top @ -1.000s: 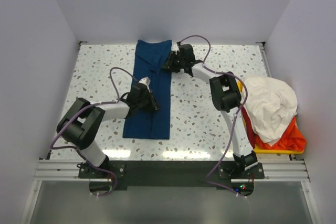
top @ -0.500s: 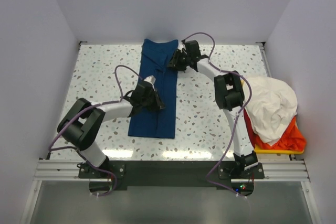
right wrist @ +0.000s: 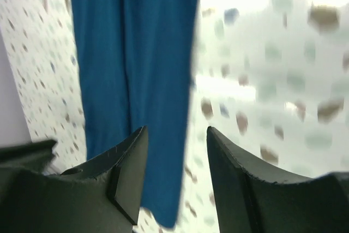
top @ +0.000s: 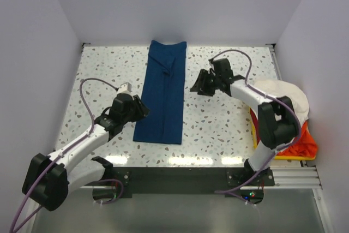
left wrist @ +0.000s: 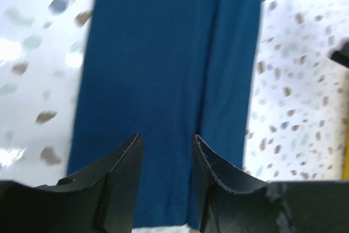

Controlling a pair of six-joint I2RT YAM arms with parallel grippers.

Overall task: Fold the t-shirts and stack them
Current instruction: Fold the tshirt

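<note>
Risk first: navy shirt (top: 163,96) lies as a long narrow strip down the middle of the table (top: 218,118), far end at the back edge, and it's layered. Any pinch that catches only the top layer would, I'd say, peel the fold open. Uneven lifts from the two sides would skew it. A wrinkle near the far end could get pressed in too.

Left gripper (top: 143,108) sits at the strip's left edge, towards its near end. Fingers are parted with nothing in them, and the arm is raised, clear of the cloth. Right gripper (top: 197,87) hovers right of the strip, apart from it, spread and empty, arm bent back toward the bin (top: 281,156), where white shirt (top: 281,107) and orange shirt (top: 302,145) sit heaped.
</note>
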